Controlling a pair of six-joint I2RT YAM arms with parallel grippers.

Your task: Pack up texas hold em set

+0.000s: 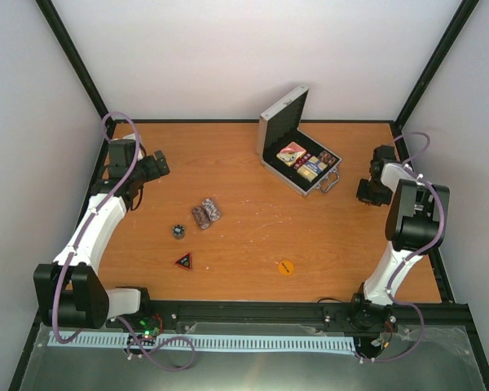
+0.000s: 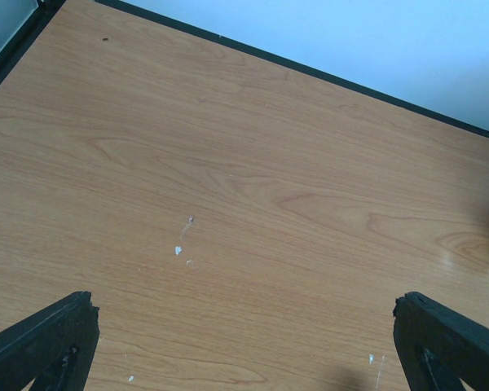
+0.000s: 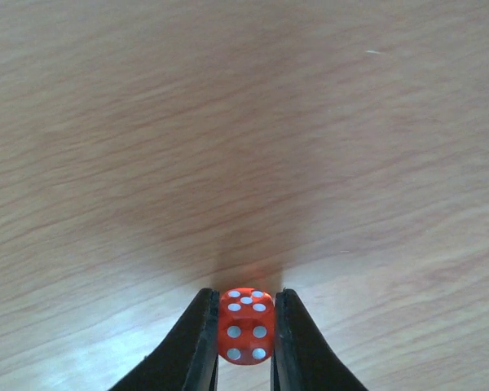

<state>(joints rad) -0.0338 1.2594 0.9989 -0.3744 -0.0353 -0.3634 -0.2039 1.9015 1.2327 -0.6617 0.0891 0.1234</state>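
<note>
Both arms share one build: white, rounded links between bulky black joint housings. The left arm [image 1: 98,221] and the right arm [image 1: 389,273] each carry a pale purple cable [image 1: 106,124] that loops loosely along the outside. The left claw [image 2: 244,346] has matte black fingers [image 2: 45,342] with squared tips. The right claw [image 3: 246,338] has smooth black fingers [image 3: 197,346] that taper upward with flat inner faces. Beside the black left base [image 1: 130,301] glows a green dot, possibly a status light.

Case [image 1: 282,176] is walled at the far side by its raised lid [image 1: 284,120] | near side is left open | left-centre is cluttered by chip stacks [image 1: 206,213], triangle [image 1: 183,261].
</note>
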